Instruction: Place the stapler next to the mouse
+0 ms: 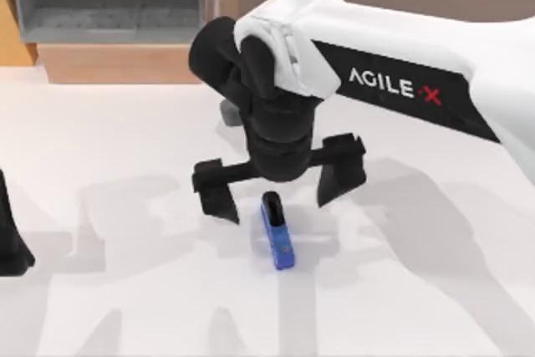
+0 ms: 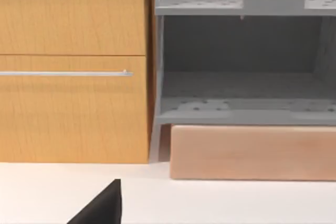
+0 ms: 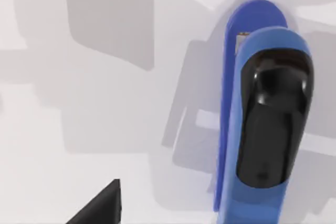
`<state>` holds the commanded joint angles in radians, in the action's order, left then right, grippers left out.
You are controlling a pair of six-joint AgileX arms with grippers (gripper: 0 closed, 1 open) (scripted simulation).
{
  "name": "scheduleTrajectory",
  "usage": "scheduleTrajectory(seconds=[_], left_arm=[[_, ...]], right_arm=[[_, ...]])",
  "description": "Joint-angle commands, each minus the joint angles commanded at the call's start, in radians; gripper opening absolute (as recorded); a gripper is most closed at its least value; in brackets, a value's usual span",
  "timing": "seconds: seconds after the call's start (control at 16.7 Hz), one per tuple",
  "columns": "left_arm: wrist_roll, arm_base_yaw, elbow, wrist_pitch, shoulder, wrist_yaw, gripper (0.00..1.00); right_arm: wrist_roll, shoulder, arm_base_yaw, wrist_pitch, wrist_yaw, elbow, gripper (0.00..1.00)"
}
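hovering over the stapler (image 1: 277, 242), right gripper (image 1: 276, 186) spread wide, grasping nothing.
looks light, stiff and slick; pinch its long blue sides mid-body. left arm parked at table's left.

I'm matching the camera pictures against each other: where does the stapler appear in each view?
Top view: the stapler lies on the white table at centre, below the right hand, whose fingers are spread.
Left wrist view: not in it.
Right wrist view: it lies at right.
Shared landmark: the white table.
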<state>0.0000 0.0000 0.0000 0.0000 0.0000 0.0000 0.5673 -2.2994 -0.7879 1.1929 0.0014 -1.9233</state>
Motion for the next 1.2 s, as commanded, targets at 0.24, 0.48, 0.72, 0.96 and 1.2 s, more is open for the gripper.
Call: scheduleTrajectory(seconds=[0.24, 0.48, 0.72, 0.96, 1.2], left_arm=[[0.000, 0.000, 0.000, 0.000, 0.000, 0.000, 1.00], [0.000, 0.000, 0.000, 0.000, 0.000, 0.000, 1.00], [0.000, 0.000, 0.000, 0.000, 0.000, 0.000, 1.00], [0.000, 0.000, 0.000, 0.000, 0.000, 0.000, 1.00], [0.000, 0.000, 0.000, 0.000, 0.000, 0.000, 1.00]], right_arm=[[-0.002, -0.003, 0.003, -0.017, -0.001, 0.014, 1.00], [0.000, -0.032, 0.000, -0.113, 0.000, 0.081, 1.00], [0.002, -0.049, -0.001, -0.167, 0.001, 0.119, 1.00], [0.002, -0.049, -0.001, -0.167, 0.001, 0.119, 0.92], [0.002, -0.049, -0.001, -0.167, 0.001, 0.119, 0.62]])
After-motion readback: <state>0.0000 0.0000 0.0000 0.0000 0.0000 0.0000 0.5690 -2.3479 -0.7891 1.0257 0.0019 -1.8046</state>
